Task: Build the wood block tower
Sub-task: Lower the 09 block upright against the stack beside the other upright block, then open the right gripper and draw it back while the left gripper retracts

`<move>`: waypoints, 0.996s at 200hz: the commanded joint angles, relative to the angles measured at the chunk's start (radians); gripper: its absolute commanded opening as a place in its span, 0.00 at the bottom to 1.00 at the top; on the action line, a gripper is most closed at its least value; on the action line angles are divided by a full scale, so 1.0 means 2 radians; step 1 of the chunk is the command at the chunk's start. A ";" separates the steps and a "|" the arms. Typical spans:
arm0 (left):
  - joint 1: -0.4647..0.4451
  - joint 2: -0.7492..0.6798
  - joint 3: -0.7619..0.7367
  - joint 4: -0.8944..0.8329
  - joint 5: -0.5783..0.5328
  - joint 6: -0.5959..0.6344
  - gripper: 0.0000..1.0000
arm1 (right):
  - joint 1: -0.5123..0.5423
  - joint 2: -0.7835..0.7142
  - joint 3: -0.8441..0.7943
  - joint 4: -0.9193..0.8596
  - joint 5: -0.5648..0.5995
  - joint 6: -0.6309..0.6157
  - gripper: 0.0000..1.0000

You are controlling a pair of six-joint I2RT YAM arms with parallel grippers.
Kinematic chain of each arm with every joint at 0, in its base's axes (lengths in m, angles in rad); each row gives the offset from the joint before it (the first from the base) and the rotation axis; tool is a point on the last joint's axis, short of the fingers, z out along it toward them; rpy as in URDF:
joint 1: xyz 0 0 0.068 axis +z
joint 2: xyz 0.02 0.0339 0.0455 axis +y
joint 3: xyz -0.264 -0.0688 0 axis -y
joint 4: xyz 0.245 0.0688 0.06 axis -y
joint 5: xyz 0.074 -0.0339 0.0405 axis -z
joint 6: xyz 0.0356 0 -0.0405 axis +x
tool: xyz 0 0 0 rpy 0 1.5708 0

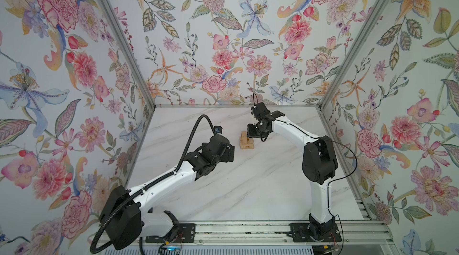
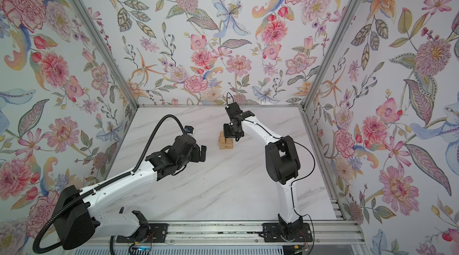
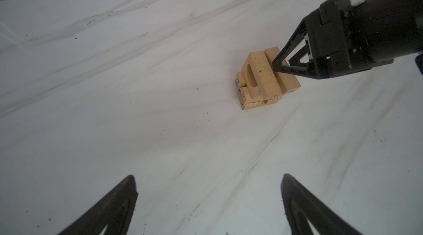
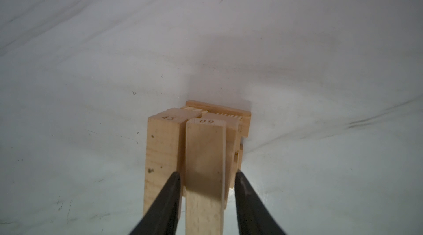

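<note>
Tower [image 1: 244,143] well inside table [image 1: 248,186] edges

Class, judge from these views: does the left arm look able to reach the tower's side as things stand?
Probably yes: the left gripper is open, bare table lies between it and the tower, and the right gripper straddles only the top block.

The table [image 1: 223,191] is white with grey marble veins. The tower [image 1: 246,142] stands on it, right under the right gripper [image 4: 207,173] and well ahead of the left gripper [image 3: 208,176].
</note>
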 commanded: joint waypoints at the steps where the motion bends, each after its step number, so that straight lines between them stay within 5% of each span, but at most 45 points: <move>1: 0.007 -0.016 0.001 -0.004 0.000 0.007 0.99 | -0.003 -0.022 0.005 -0.011 -0.007 0.009 0.42; 199: 0.011 -0.052 -0.016 -0.011 -0.007 0.003 0.99 | -0.004 -0.048 -0.001 -0.013 -0.018 0.022 0.43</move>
